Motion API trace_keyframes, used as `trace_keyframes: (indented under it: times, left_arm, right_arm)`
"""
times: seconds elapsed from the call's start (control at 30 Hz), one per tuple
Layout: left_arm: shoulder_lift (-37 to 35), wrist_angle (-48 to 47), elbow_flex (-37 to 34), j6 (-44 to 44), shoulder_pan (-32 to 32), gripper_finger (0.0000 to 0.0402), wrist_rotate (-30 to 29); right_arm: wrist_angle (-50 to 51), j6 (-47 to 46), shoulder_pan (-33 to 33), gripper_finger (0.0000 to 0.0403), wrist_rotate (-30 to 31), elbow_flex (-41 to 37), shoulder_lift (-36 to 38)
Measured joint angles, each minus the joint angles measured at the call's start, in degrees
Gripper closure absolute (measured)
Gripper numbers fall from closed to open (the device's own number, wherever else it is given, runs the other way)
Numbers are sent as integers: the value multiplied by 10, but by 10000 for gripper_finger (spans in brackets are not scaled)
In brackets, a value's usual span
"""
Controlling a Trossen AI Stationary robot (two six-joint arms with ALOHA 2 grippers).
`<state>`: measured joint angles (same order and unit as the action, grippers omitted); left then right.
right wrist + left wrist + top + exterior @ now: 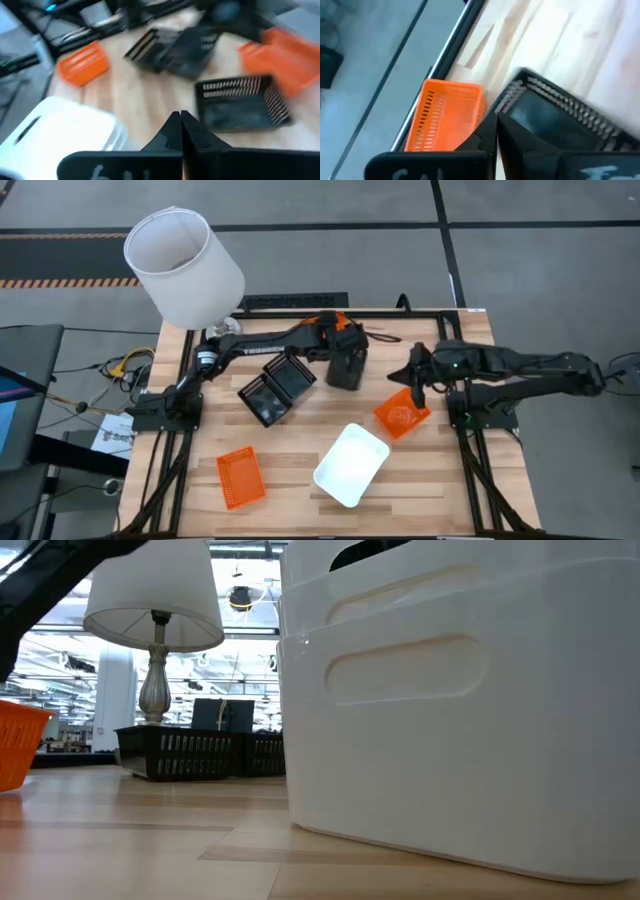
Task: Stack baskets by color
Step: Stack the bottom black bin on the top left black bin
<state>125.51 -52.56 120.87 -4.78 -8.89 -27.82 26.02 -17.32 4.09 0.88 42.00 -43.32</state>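
Left tool (347, 372): fingers together, holding nothing; it hangs over a black basket (346, 370) at upper centre of the high view, with an orange basket (343, 323) just behind it at the bench's far edge.
Right tool (415, 393): fingers pressed together, empty, just above the orange basket (402, 415) at centre right.
Black baskets: two more lie side by side left of centre.
Orange baskets: the third (240, 477) sits alone at lower left, well apart from the others.
White baskets: a stack (351, 464) at lower centre; how many are nested I cannot tell.
Bench (300, 500): bare wood between the groups.
Lamp (185, 267): upper left corner, clear of the work.
Step in hand: as I judge it, both arms are lining up for a first pick.
Doing it well: I would open each tool before going down, pinch one long wall near its middle, lift straight up, and square the basket over its matching colour before letting go.
Risk: the mesh walls look thin; a corner pinch may tilt the basket.
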Motion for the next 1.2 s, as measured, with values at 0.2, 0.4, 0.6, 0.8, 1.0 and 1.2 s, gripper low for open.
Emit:
trace_keyframes:
  times: [0.2, 0.4, 0.6, 0.8, 1.0, 1.2]
  left_arm:
    - [-62, -109, -2, -40, 28, 401, -4]
    - [-167, -239, -2, -112, 101, 401, 5]
    - [-265, -382, -2, -301, 194, 398, -71]
    - [-351, -373, -96, -468, 282, 332, -95]
    - [-412, -377, -322, -619, 305, 234, -58]
    - [-470, -303, -534, -609, 219, 207, -5]
  right_arm:
    - [7, -19, -14, 396, 117, 0, 7]
    - [6, -31, 10, 394, 129, 0, -37]
    - [14, -41, 30, 359, 131, 0, -98]
    - [24, -34, 36, 291, 130, 0, -152]
    - [21, -34, 34, 247, 129, -1, -163]
    - [23, -32, 40, 237, 128, -1, -143]
